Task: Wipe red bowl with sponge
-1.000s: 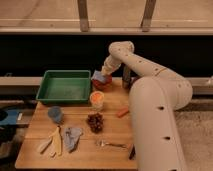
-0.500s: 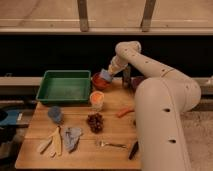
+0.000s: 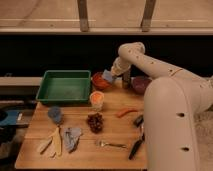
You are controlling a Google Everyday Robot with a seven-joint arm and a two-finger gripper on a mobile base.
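Worktop [image 3: 120, 102]: pale wood planks, matt, rectangular; carries everything below.
Cloth [image 3: 72, 137]: thin grey-blue, crumpled flat at the front left, beside pale wooden utensils [image 3: 52, 142].
Blue cup [image 3: 55, 114]: small, round, upright, left of centre.
Green tray [image 3: 65, 86]: rectangular plastic bin with sloped walls, back left.
Orange-topped cup [image 3: 97, 100]: small, pale sides, just in front of the red bowl.
Dark cluster [image 3: 94, 121]: lumpy reddish-brown, looks like grapes; cannot be sure.
Fork [image 3: 111, 145]: thin, metallic, lying flat near the front edge.
Red bowl [image 3: 99, 80]: shallow, round, orange-red, at the back just right of the tray; partly covered by the sponge.
Sponge [image 3: 108, 76]: soft blue-grey block, tilted, held in the air, well above the bowl.
Gripper [image 3: 113, 72]: at the end of the white arm, over the bowl's right rim, pinching the sponge.
Purple bowl [image 3: 140, 84]: dark, round, right of the gripper, partly behind the arm.
Progress: sponge is picked up and brought to the bowl; now being carried through the air, rightward away from the bowl. How much wiping is done cannot be told.
Left: any wiping still to be done, lift clear.
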